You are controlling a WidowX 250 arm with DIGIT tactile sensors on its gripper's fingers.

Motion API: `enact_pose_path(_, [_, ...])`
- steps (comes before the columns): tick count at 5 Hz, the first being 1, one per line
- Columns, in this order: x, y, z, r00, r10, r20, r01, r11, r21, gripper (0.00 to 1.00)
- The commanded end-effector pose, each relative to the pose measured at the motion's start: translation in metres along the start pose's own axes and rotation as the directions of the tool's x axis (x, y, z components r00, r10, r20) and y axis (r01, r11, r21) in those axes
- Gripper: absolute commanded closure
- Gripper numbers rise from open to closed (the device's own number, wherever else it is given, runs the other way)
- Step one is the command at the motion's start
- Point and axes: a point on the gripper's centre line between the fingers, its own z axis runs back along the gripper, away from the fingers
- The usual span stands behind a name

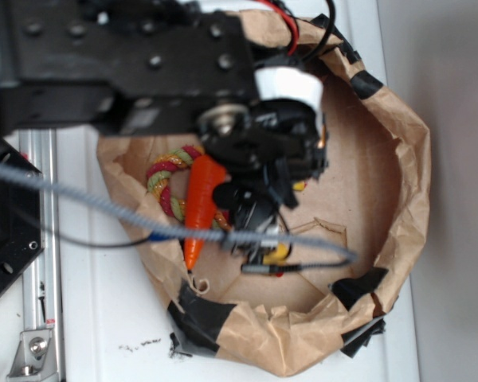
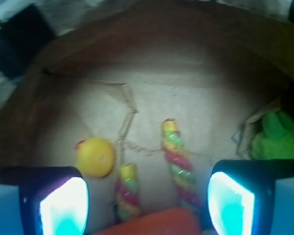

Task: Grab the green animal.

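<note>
The gripper (image 2: pixel 147 203) hung with jaws apart over the rope toy (image 2: pixel 179 161), so it needed to shift toward the green animal (image 2: pixel 277 137) against the paper basket's (image 2: pixel 152 54) wall.

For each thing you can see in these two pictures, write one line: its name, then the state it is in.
gripper: open, holding nothing, high above the bag floor
green animal: ungrasped, at the bag's wall, outside the right finger
yellow duck: lying free on the bag floor
braided rope: loose, both ends between the fingers
orange carrot: lying flat, ungrasped
paper bag: open, rim rolled down and taped
</note>
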Motion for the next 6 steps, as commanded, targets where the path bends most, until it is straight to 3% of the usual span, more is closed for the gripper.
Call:
enact_pose_path(1, [0.014,0.048,0.001,0.998,0.052,0.042,-0.054,0.996,0.064,0.0])
enact_pose_path(2, [0.013,0.063,0.0,0.998,0.055,0.032,-0.058,0.992,0.11,0.0])
enact_pose_path(4, [0.012,0.087,0.008,0.997,0.058,0.049,-0.065,0.988,0.141,0.0])
enact_pose_path(5, [0.018,0.089,0.019,0.997,0.019,0.079,-0.029,0.991,0.129,0.0])
enact_pose_path(6, [0.019,0.087,0.015,0.997,-0.051,0.057,0.042,0.987,0.158,0.0])
